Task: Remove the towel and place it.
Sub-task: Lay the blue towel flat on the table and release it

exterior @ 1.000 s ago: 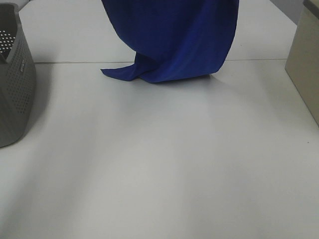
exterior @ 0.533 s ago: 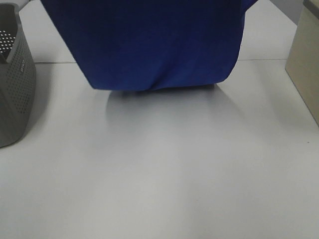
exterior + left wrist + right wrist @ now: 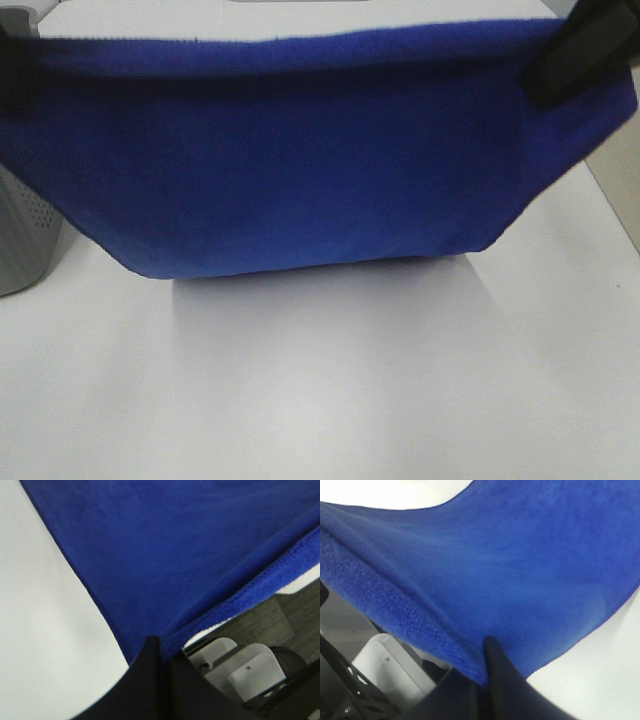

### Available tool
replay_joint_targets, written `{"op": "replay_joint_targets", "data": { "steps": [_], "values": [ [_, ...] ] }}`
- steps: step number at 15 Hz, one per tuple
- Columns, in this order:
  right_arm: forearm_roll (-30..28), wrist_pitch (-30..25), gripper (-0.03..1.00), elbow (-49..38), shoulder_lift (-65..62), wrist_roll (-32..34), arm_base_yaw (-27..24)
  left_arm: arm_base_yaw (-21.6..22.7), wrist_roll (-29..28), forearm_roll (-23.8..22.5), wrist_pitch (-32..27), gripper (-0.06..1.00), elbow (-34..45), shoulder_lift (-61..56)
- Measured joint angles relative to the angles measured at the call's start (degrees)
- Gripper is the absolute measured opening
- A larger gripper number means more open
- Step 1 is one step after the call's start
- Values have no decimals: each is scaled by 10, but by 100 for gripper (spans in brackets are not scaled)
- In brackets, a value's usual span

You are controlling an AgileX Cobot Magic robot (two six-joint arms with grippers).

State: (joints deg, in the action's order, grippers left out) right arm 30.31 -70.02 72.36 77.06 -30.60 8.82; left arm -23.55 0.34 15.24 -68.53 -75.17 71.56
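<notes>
The white worktop (image 3: 320, 400) is bright. A grey basket (image 3: 25, 250) with little holes stands at its left edge, and a tan box (image 3: 620, 185) at its right edge.

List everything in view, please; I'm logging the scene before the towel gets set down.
towel: one, royal blue, spread wide between both pairs of jaws, hanging over the table
basket: one, grey and perforated, far left edge, partly hidden behind the towel
box: one, beige, right edge, mostly out of frame
table: one, white, under everything
left jaws: one pair, black, shut on the towel's upper left corner
right jaws: one pair, black, shut on the towel's upper right corner
</notes>
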Motion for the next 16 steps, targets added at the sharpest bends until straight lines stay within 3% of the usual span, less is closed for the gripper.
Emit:
{"op": "replay_joint_targets", "data": {
  "steps": [4, 9, 12, 16],
  "values": [
    [-25, 1, 1, -156, -50, 0, -1, -59, 16, 27, 1, 0, 116, -6],
    [-9, 2, 1, -304, -55, 0, -2, -104, 21, 48, 34, 0, 237, 2],
    [-11, 4, 1, -343, -56, 0, -3, -129, 56, 82, 36, 0, 268, 61],
    [-6, 7, 1, -398, -56, 0, -4, -161, 77, 83, 49, 0, 269, 140]
  ]
}}
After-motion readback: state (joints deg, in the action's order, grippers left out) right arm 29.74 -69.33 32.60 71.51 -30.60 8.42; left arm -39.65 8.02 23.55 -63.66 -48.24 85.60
